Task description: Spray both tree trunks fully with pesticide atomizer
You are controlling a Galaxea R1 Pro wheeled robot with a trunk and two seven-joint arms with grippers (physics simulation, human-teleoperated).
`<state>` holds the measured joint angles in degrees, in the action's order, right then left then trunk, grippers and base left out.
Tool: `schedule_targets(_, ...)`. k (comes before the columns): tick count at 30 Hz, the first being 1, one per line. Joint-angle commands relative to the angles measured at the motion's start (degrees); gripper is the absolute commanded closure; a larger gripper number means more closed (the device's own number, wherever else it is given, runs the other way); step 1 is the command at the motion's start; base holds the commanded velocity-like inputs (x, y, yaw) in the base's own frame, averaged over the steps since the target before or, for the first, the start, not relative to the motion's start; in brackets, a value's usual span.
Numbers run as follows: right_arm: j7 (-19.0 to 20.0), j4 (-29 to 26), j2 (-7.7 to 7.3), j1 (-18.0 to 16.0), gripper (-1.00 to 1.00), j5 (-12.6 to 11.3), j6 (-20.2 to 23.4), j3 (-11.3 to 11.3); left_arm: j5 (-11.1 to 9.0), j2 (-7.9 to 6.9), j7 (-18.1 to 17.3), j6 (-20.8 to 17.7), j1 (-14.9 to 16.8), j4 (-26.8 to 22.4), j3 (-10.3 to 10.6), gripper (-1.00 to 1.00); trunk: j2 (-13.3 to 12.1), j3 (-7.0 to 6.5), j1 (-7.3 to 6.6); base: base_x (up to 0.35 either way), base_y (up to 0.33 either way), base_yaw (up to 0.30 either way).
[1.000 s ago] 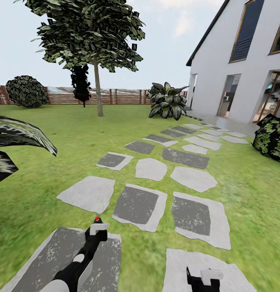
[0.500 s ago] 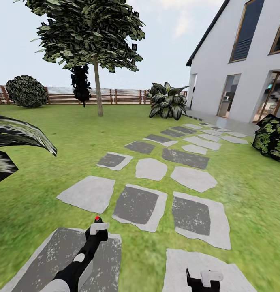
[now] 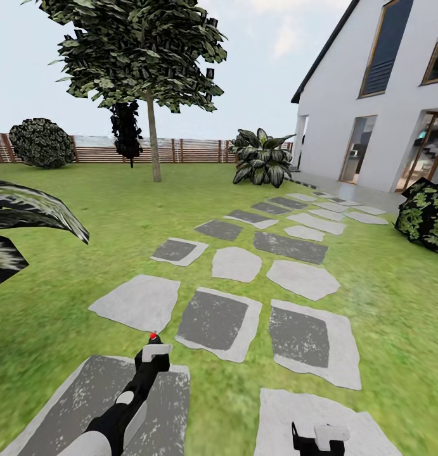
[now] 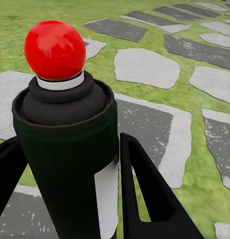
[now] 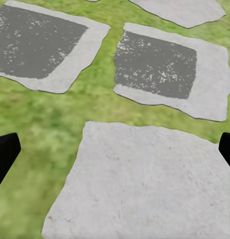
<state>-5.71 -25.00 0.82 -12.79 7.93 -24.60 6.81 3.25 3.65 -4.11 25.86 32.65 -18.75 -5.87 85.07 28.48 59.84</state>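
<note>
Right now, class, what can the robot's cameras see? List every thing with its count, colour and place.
tree: one, green crown, grey-brown trunk, far lawn.
fence: one, brown slats, behind the lawn.
house: one, white, right.
stepping stones: many, grey, from foreground to house.
bushes: several, dark green, by fence, house and right edge.
pesticide atomizer: one, dark with red top, between the left end effector's fingers.
left end effector: black, shut on atomizer.
right end effector: black, open, above a pale stone.

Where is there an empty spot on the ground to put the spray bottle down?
The pale stone under the right gripper is bare. So is the lawn between the tree trunk and the stepping stones. It is crowded at the near left, where big leaves hang over the grass, and by the bush beside the house.
</note>
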Motion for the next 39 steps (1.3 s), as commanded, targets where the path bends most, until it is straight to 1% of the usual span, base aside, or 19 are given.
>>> schedule_targets(1, -0.18, 0.04, 0.06, -0.04, -1.0, 0.6, -0.16, 0.31, 0.35, 0.04, -0.37, 0.16, 0.05, 0.03, -0.52, 1.0, 0.03, 0.06, 0.0, 0.0, 0.0, 0.0)
schedule_targets(20, -0.18, 0.04, 0.06, -0.04, -1.0, 0.69, -0.12, 0.22, 0.35, 0.05, -0.37, 0.16, 0.05, -0.05, -0.55, 1.0, 0.03, 0.06, 0.0, 0.003, 0.0, 0.0)
schedule_targets(25, -0.18, 0.04, 0.06, -0.04, -1.0, 0.64, -0.15, 0.22, 0.35, 0.05, -0.37, 0.16, 0.04, -0.05, -0.55, 1.0, 0.03, 0.06, 0.0, 0.243, 0.0, 0.0)
schedule_targets(34, -0.18, 0.17, 0.21, -0.04, -1.0, 0.62, -0.13, 0.23, 0.35, 0.05, -0.31, 0.09, 0.04, -0.05, -0.55, 1.0, 0.03, 0.06, 0.0, 0.331, 0.0, 0.0)
schedule_targets(39, -0.15, 1.48, 0.16, -0.04, -1.0, 0.61, -0.03, 0.16, 0.28, 0.05, -0.22, 0.12, 0.05, -0.06, -0.55, 1.0, 0.03, 0.06, 0.0, 0.341, 0.036, 0.0)
